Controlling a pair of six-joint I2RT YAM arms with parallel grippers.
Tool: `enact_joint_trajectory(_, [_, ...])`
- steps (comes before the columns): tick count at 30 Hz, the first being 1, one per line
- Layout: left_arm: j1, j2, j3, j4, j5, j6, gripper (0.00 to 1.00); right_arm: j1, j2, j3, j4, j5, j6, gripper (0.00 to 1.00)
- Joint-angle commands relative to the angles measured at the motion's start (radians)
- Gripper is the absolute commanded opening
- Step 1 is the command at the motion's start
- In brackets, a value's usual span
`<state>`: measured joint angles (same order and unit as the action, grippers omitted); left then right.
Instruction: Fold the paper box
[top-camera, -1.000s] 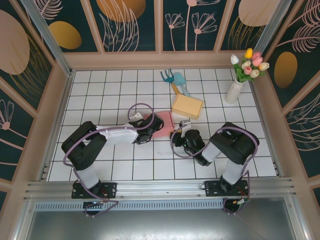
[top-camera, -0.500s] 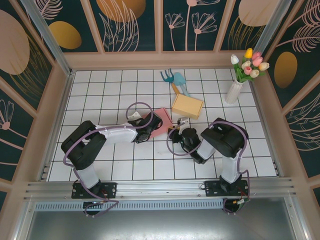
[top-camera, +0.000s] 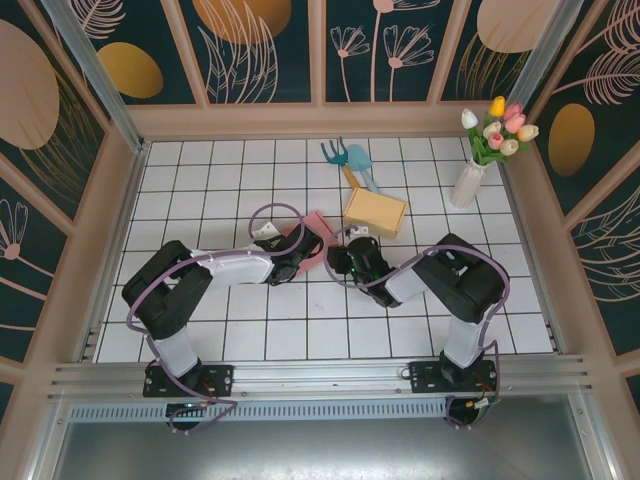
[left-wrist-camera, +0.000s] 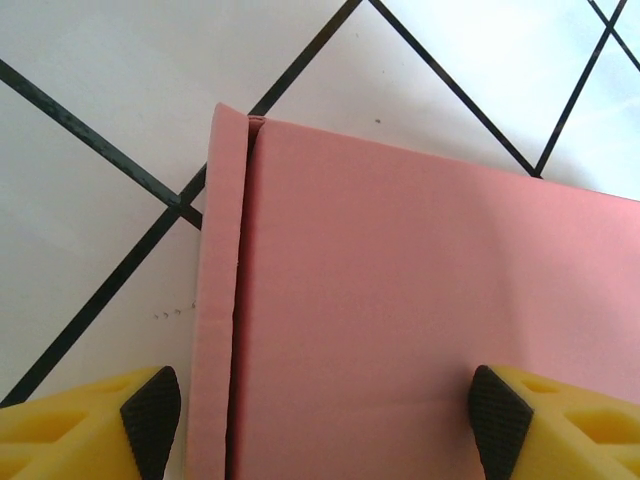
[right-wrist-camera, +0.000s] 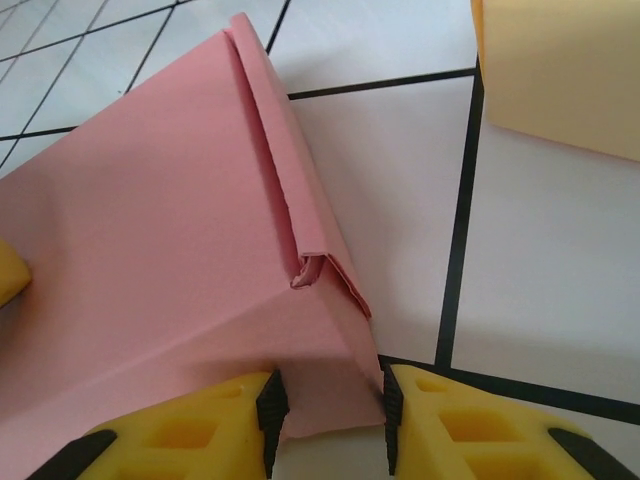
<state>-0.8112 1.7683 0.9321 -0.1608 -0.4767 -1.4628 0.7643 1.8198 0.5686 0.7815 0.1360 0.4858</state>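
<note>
Your right gripper (right-wrist-camera: 328, 410) has its jaws narrowly apart around a folded corner of the pink paper box (right-wrist-camera: 170, 220), pads (right-wrist-camera: 270, 405) right up against the paper, but you can't tell whether it's actually pinching. Your left gripper (left-wrist-camera: 325, 415) is spread wide and holds nothing, one finger just off the box's folded side flap, the other over its flat panel. The box lies mid-table on the white tiles (top-camera: 200, 180), between both grippers and near the yellow box (top-camera: 375, 211), not touching it.

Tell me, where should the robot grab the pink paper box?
Probably the narrow folded corner of the pink paper box, coming from the right arm's side. It's a slim raised edge, easy to pinch; the wide flat panel isn't.
</note>
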Motion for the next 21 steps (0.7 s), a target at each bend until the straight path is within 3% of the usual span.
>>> enact_joint_trajectory(1, [-0.015,0.080,-0.045,-0.176,0.143,0.055,0.77,0.015,0.023,0.048,-0.210,-0.155,0.074,0.36])
enact_joint_trajectory(9, [-0.015,0.091,-0.035,-0.143,0.180,0.075,0.76,0.034,0.085,0.096,-0.128,-0.288,0.120,0.37])
enact_joint_trajectory(12, [-0.015,0.093,-0.035,-0.125,0.204,0.091,0.76,0.041,0.102,0.115,-0.132,-0.274,0.113,0.38])
enact_joint_trajectory(16, [-0.016,0.065,-0.049,-0.135,0.181,0.101,0.76,0.021,0.087,0.104,-0.169,-0.228,0.081,0.50])
enact_joint_trajectory(21, [-0.015,0.033,-0.057,-0.174,0.136,0.099,0.77,-0.007,0.009,0.065,-0.257,-0.169,-0.002,0.50])
